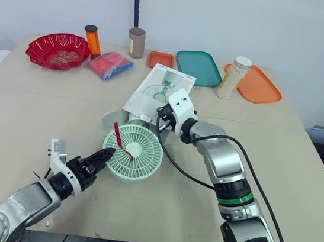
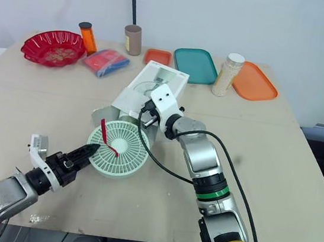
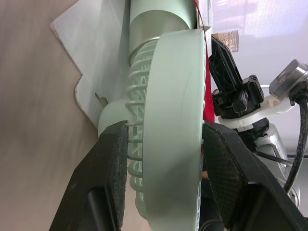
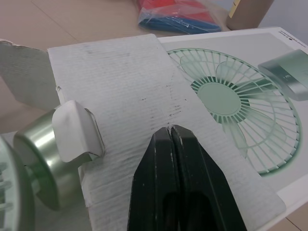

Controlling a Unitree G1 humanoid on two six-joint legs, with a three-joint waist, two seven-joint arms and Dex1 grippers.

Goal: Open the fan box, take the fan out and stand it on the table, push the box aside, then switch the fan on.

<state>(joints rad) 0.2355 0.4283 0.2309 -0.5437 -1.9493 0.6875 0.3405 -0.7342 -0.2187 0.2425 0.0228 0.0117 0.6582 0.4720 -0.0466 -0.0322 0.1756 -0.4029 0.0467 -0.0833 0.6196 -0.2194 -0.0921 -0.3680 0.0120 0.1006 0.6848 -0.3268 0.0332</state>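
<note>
The pale green fan (image 1: 134, 152) lies with its round grille facing up and its metallic stem (image 4: 36, 159) still inside the open end of the white fan box (image 1: 160, 91). A red strap (image 1: 120, 139) crosses the grille. My left gripper (image 1: 107, 154) holds the grille's near-left rim, one finger (image 3: 115, 178) behind it and the other in front. My right gripper (image 1: 161, 120) is shut, its tips (image 4: 171, 132) resting on the box's corrugated top flap just behind the fan.
Along the table's far side stand a red bowl (image 1: 58, 50), an orange bottle (image 1: 92, 40), a brown cup (image 1: 136, 42), a blue-red packet (image 1: 109, 64), a small orange tray (image 1: 160, 59), a teal tray (image 1: 198, 67), a jar (image 1: 234, 77) and an orange tray (image 1: 253, 84).
</note>
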